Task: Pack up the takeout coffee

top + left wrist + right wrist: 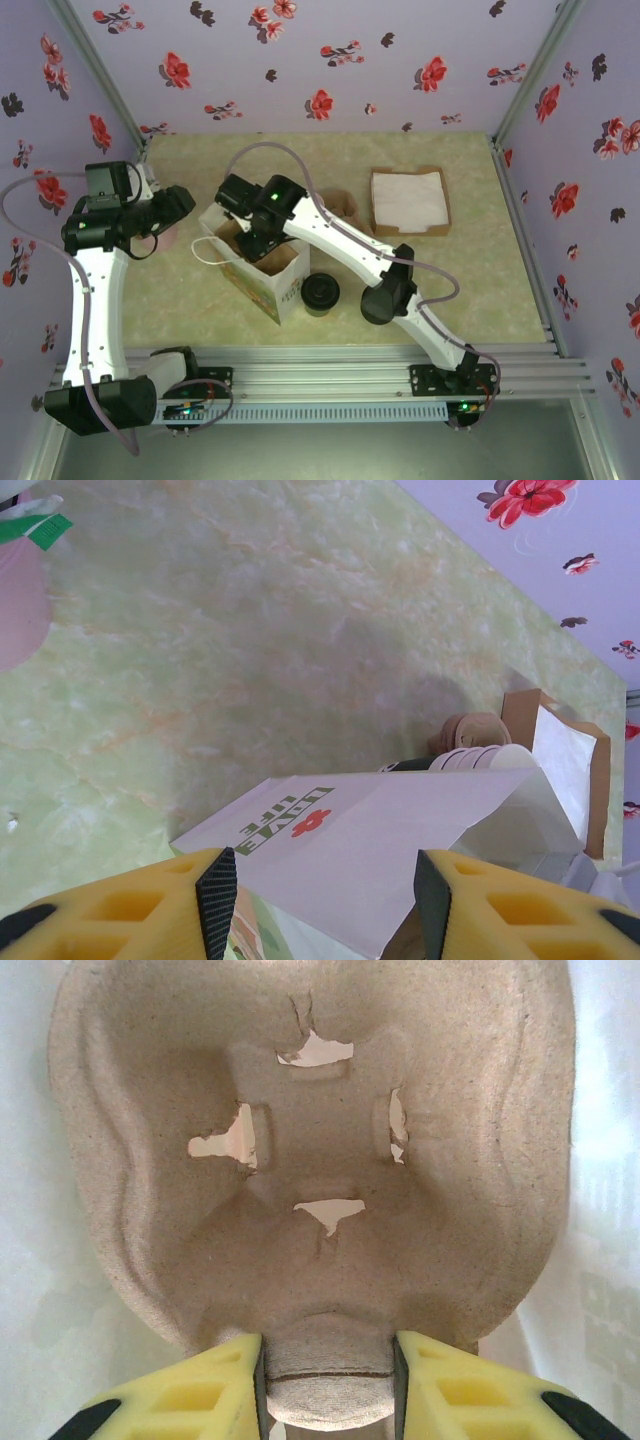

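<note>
Your left gripper [172, 213] hangs released, fingers spread, at the 9 o'clock of the bag [275, 290]. Its camera looks across the bag's printed side. Your right gripper [328, 1385] reaches down into the open bag, clenched on the tab of a pulp carrier [320, 1160] whose cup well faces the camera between the white bag walls. The coffee [321, 293], black lid on as far as the overhead view tells, stands on the table [180, 300] just beside the bag at its 4 o'clock, outside it and apart from both grippers. Spare carriers [342, 205] lie at the bag's 1 o'clock, and a napkin box [408, 200] at 2 o'clock.
</note>
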